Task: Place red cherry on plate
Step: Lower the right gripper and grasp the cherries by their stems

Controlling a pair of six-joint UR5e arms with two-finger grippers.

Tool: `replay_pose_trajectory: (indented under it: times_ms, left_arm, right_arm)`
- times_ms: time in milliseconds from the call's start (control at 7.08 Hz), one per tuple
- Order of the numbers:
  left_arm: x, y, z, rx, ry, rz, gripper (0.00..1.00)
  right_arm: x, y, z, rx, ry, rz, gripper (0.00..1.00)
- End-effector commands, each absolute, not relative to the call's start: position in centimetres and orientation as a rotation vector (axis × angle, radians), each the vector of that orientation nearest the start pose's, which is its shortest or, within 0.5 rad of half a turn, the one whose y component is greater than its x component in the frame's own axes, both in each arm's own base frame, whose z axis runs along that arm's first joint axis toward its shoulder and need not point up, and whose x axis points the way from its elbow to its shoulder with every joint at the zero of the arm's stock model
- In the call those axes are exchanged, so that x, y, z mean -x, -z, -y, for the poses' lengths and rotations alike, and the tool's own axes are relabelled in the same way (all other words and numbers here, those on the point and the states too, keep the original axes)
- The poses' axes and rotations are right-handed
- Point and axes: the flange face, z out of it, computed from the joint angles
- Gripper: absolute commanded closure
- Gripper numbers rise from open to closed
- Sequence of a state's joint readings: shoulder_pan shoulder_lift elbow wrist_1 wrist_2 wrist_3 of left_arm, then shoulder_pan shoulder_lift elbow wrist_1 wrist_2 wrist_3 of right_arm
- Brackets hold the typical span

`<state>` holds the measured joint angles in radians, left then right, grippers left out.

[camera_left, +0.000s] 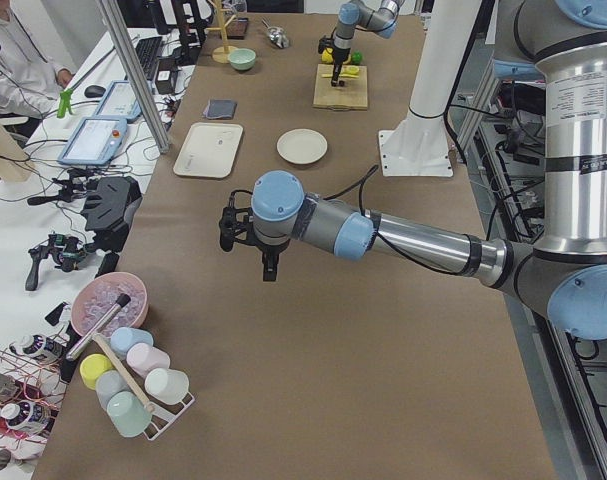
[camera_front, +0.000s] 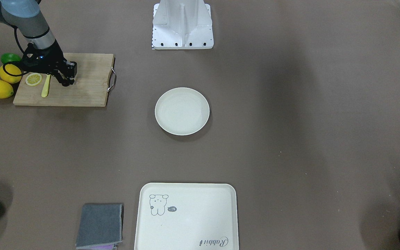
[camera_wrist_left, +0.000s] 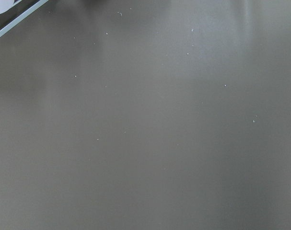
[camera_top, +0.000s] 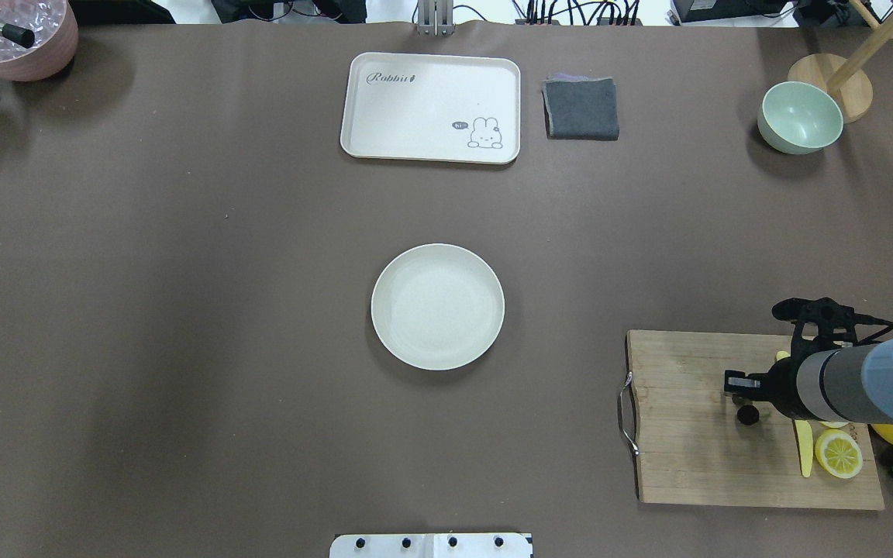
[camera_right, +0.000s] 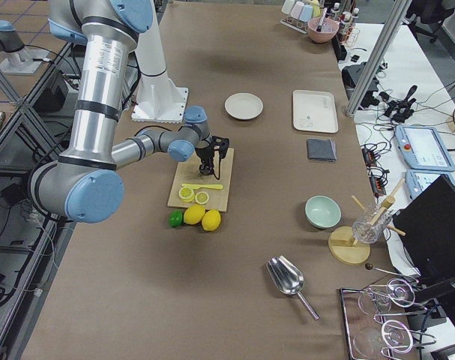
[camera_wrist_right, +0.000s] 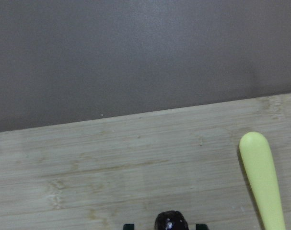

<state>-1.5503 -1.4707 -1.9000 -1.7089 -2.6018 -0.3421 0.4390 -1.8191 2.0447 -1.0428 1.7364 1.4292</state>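
overhead view: brown table (camera_top: pixel 183 310), wooden cutting board (camera_top: pixel 687 434) at lower right, off-white plate (camera_top: pixel 437 306) dead centre and well apart from the board. right gripper (camera_front: pixel 65 82) is low over the board, and in my wrist view its fingers are spread either side of the red cherry (camera_wrist_right: pixel 171 222), which sits on the wood at bottom centre with a gap on each side. left gripper (camera_left: pixel 253 240) hangs over bare table in the left side view; i can't tell whether it's spread or closed.
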Motion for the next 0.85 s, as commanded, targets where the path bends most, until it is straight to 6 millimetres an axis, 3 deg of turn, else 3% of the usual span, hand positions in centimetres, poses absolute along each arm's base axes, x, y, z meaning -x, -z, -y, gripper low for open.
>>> replay_pose_trajectory:
  times_ms: [0, 282, 706]
  left_arm:
    - [4.0, -50.9, 45.2, -0.145, 0.103, -1.061, 0.03]
    - [4.0, -50.9, 45.3, -0.145, 0.103, -1.061, 0.03]
    - [3.9, -50.9, 45.5, -0.143, 0.103, -1.061, 0.03]
  right_arm:
    - [32.6, -49.3, 28.1, -0.072, -0.214, 0.779, 1.00]
    - [31.6, -48.3, 29.0, -0.055, -0.193, 0.809, 1.00]
    - [24.1, -45.4, 33.2, 0.033, -0.198, 0.891, 1.00]
